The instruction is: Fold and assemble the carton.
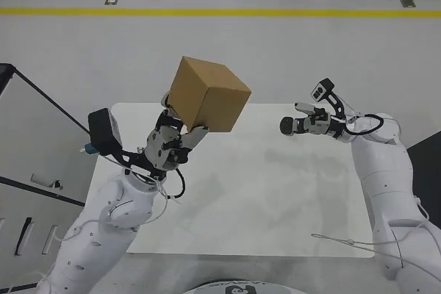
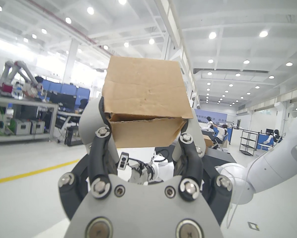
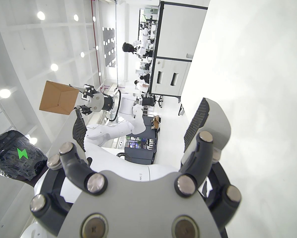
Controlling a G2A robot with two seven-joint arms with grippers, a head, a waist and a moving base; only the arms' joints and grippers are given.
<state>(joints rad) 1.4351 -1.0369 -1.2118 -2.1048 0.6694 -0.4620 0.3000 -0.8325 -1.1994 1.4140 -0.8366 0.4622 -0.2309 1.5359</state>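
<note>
- Presently aloft: carton (image 1: 209,93) (image 2: 144,92) (image 3: 57,99), brown cardboard, cube-shaped, tilted, raised well above the far side of the tabletop (image 1: 279,206), just left of its middle; touching no surface.
- Visible faces folded shut; in the left wrist view, flap edge nearest the claw slightly gaping, seam ragged.
- Clamped on the carton's lower end: left gripper (image 1: 185,121) (image 2: 144,130), fingers (image 2: 90,122) pressed against two opposite sides, carton projecting up and away from the wrist.
- Spread wide, nothing between the pads: right gripper (image 1: 294,117) (image 3: 138,122), above the far right part of the tabletop, near its far edge, well apart from the carton and pointed toward it.
- White, rounded corners: tabletop.
- Grey, just beside the tabletop's left edge: cabinet (image 1: 22,198), two slotted door handles on its front.
- Yellow, on the floor beyond the far edge, running parallel to it: line (image 1: 220,11).
</note>
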